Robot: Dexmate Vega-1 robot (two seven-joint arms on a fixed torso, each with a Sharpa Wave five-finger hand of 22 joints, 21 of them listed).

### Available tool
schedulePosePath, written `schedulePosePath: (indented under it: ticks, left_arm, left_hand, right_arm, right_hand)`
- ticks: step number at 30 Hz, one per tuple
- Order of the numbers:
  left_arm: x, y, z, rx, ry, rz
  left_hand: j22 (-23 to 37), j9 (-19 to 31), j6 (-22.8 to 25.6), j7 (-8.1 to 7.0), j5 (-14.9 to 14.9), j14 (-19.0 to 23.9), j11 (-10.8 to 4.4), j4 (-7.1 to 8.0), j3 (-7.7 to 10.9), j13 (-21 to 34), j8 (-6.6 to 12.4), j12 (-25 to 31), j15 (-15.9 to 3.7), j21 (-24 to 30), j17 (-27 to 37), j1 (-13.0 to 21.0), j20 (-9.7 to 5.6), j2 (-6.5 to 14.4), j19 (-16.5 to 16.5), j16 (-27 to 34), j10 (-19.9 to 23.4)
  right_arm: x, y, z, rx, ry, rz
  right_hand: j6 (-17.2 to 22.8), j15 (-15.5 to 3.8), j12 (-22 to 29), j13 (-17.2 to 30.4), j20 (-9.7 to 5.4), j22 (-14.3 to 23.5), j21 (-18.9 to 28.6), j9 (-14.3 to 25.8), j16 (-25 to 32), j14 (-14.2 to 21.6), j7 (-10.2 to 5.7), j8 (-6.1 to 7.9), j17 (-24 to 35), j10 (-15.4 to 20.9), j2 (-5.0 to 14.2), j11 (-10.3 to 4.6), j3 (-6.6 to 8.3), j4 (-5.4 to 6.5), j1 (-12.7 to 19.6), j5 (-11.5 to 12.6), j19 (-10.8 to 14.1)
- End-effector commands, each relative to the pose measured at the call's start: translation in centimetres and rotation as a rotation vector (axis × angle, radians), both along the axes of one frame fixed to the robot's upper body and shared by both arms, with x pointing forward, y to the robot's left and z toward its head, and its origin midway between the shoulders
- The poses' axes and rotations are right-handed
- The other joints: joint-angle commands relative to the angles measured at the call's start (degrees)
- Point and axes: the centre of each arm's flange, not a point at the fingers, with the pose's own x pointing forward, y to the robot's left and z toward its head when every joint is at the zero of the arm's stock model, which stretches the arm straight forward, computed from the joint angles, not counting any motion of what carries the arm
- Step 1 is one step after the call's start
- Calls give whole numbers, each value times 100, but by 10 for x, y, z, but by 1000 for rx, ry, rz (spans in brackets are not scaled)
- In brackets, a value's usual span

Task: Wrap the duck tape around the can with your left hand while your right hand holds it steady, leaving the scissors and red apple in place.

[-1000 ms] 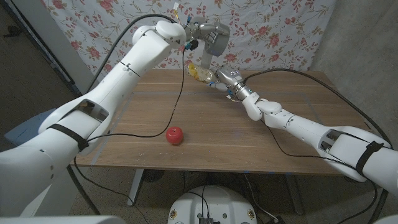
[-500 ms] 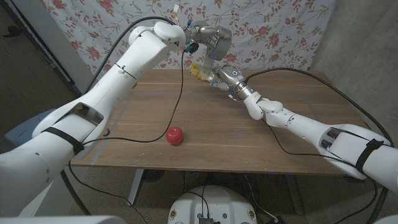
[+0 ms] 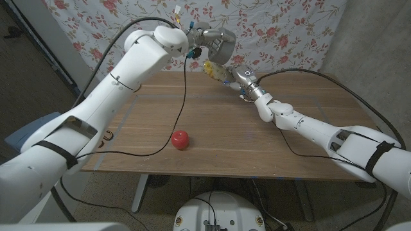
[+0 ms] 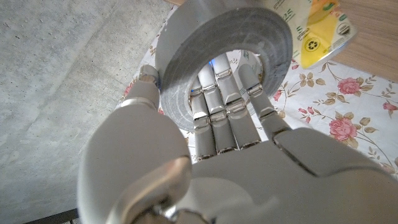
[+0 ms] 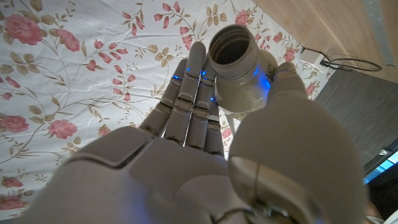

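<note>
Left robot hand (image 4: 211,155) grips tape (image 4: 217,56) — beside can (image 5: 239,71).

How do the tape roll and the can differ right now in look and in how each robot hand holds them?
The tape is a grey ring, while the can is a yellow-labelled cylinder. The left robot hand has fingers threaded through the tape's hole; the right robot hand holds the can from outside, between thumb and fingers. The tape is higher than the can in the head view. Both are held above the table's far edge, close together.
</note>
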Motion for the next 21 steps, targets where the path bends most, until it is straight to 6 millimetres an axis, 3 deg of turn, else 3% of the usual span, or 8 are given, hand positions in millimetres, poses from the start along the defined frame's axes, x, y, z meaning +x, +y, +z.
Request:
schedulePosePath:
  ticks: [1,13,21]
  left_arm:
    - [0,5,-27,-28,70,-70]
    - [29,5,-57,-71,222,-161]
    - [29,5,-65,-84,232,-180]
  left_hand:
    - [2,10,47,12,15,518,-979,158,1080,-12,-17,-24,-762,71,17,801,6,768,34,6,1029]
    - [-4,11,46,36,11,524,-969,150,1110,-37,-65,-75,-741,105,-6,810,-3,758,37,-42,1030]
    - [-7,53,35,20,12,514,-966,153,1113,-3,-68,-81,-737,119,2,810,2,762,25,-56,1015]
  right_arm:
    - [-3,-19,22,79,-62,-39]
    - [-14,-14,40,116,-110,-25]
    - [-10,-13,41,111,-110,-50]
  right_hand:
    - [2691,-1110,33,32,-560,4,51,36,-9,529,-1392,5,20,697,879,-664,-17,28,874,39,-41]
    - [2715,-1108,30,35,-551,-1,81,42,-21,547,-1376,-6,44,737,881,-653,-43,42,879,45,-40]
    - [2718,-1105,20,51,-552,-4,102,55,-24,568,-1375,-14,65,728,880,-652,-62,50,887,49,-46]
